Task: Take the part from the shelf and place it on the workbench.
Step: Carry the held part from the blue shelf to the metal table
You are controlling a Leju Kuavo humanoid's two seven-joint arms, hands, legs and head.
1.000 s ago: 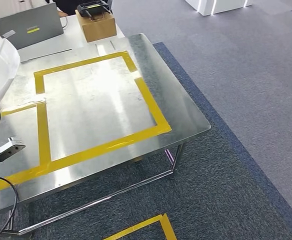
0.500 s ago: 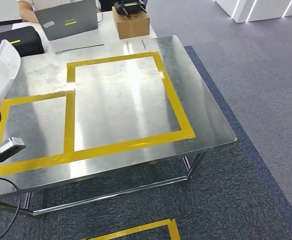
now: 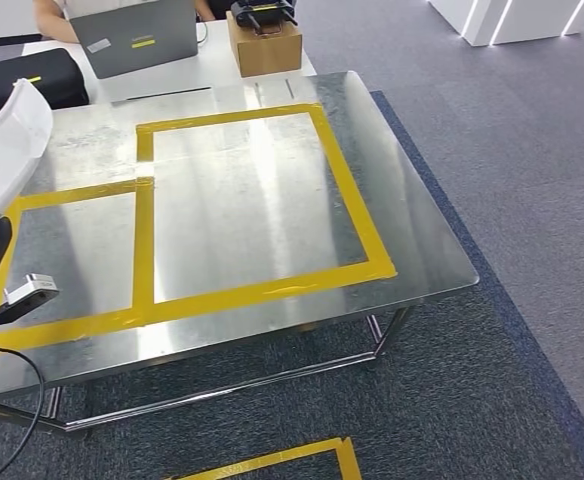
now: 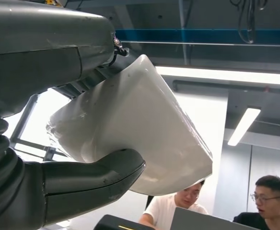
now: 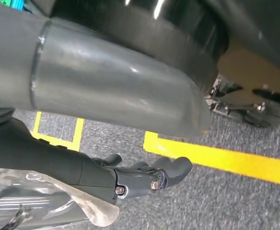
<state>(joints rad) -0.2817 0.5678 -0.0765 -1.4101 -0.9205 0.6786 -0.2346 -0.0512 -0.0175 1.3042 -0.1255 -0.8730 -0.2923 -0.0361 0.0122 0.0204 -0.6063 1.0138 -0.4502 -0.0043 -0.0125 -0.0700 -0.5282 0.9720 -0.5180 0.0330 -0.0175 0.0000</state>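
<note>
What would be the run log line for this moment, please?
phase: carry | left robot hand: holds white part | right robot hand: empty, hanging | workbench: ahead, part not placed

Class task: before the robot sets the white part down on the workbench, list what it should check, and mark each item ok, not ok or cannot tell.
1. White part held by left hand: ok.
2. Thumb and fingers firm on it: cannot tell.
3. Workbench in front: ok.
4. Yellow-taped square free of things: ok.
5. Part over the bench: not ok, at its left edge.
6. Right hand empty: ok.
</note>
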